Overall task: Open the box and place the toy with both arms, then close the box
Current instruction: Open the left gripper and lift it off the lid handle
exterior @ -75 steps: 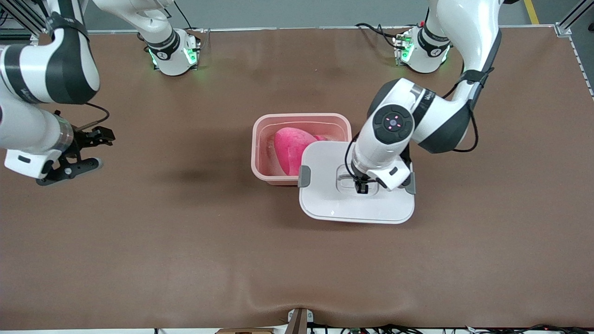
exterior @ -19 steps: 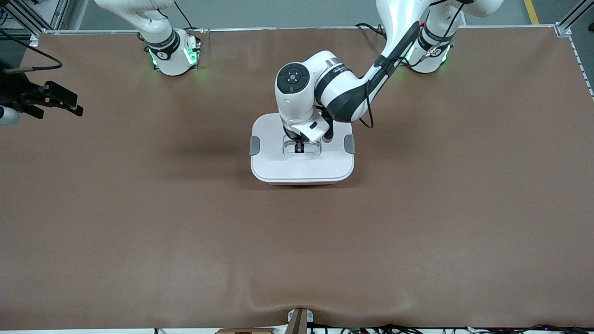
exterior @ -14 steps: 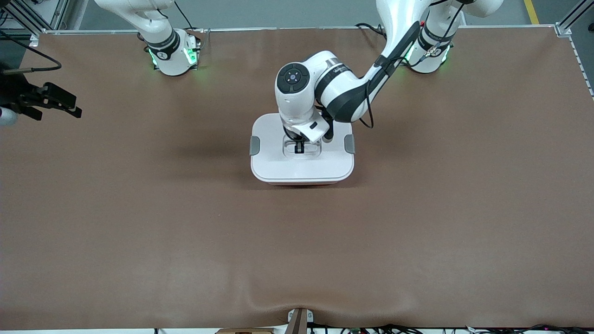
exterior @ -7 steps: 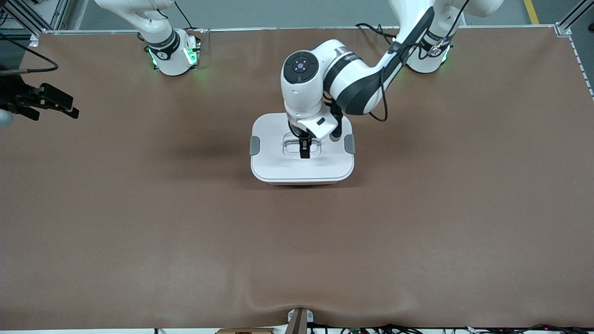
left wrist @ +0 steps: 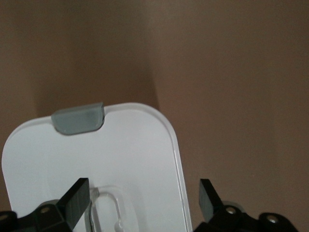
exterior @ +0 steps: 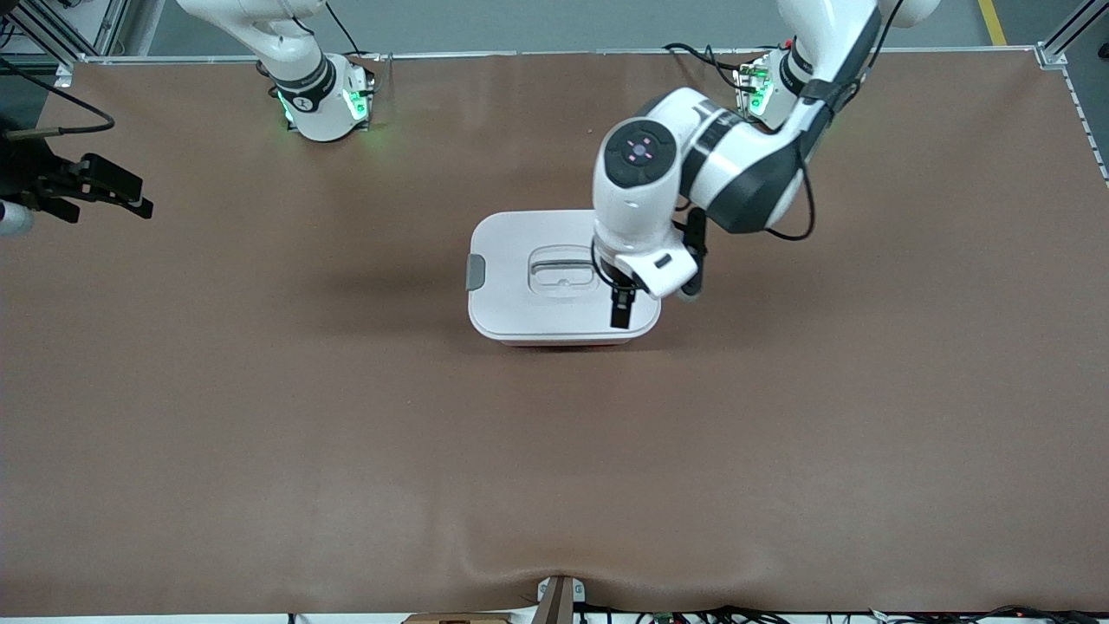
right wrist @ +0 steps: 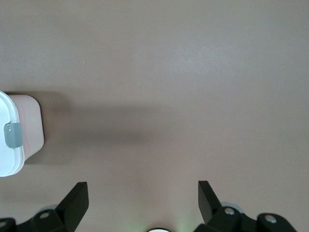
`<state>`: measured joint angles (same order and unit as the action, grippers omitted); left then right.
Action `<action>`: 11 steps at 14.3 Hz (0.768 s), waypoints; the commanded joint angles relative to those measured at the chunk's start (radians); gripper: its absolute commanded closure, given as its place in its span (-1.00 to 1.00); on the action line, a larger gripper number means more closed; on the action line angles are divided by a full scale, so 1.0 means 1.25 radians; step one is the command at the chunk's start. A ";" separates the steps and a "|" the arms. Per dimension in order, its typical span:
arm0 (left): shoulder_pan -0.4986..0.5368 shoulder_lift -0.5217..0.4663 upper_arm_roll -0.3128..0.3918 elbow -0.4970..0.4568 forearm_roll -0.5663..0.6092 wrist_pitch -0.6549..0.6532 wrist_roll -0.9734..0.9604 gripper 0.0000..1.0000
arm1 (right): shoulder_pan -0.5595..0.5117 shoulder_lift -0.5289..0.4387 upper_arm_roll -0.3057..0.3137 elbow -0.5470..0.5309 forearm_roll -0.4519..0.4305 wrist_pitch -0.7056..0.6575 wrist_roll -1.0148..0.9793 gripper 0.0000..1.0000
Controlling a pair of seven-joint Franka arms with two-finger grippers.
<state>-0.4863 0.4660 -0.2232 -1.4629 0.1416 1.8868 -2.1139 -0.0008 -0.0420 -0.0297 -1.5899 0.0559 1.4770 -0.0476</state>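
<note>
Front view, box: the box (exterior: 563, 282) sat mid-desk with its white lid (exterior: 528, 303) seated flat, only a thin pink strip of the tub showing under the edge nearest the camera. Its long axis ran from one arm's end of the desk toward the other.
Front view, toy: not visible; the lid covered the inside.
Front view, left hand: the left hand (exterior: 622, 309) hung over the lid's corner toward the left arm's end, off the recessed handle (exterior: 561, 267), holding nothing.
Front view, right hand: the right hand (exterior: 87, 195) waited over bare desk (exterior: 554, 485) at the right arm's end, well apart from the box.
Front view, clips: one grey clip (exterior: 476, 271) showed at the right arm's end; the matching one was hidden under the left arm.
Left wrist view: both fingers (left wrist: 75, 200) stood spread wide, nothing between them; below them lay the lid, a grey clip (left wrist: 78, 118) at its rim and part of the handle recess.
Right wrist view: fingers (right wrist: 72, 203) spread and empty over bare desk; the box (right wrist: 19, 135) sat well off at the frame's edge.
Key relation: the left hand was much the nearer, directly above the lid; the box appeared closed, so little seemed left beyond pressing the clips, if that.
</note>
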 commanded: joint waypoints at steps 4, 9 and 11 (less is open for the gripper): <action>0.107 -0.024 -0.006 0.008 0.018 -0.025 0.201 -1.00 | -0.014 0.004 0.011 0.009 0.006 -0.016 0.010 -1.00; 0.205 -0.030 -0.009 0.009 0.018 -0.025 0.379 -1.00 | -0.017 0.002 0.013 0.001 0.006 -0.023 0.010 -1.00; 0.255 -0.032 -0.018 0.009 0.017 -0.025 0.446 -1.00 | -0.019 0.002 0.021 -0.004 0.006 -0.023 0.010 -1.00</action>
<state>-0.2226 0.4462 -0.2235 -1.4472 0.1420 1.8764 -1.6264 -0.0011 -0.0413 -0.0281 -1.5946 0.0559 1.4567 -0.0476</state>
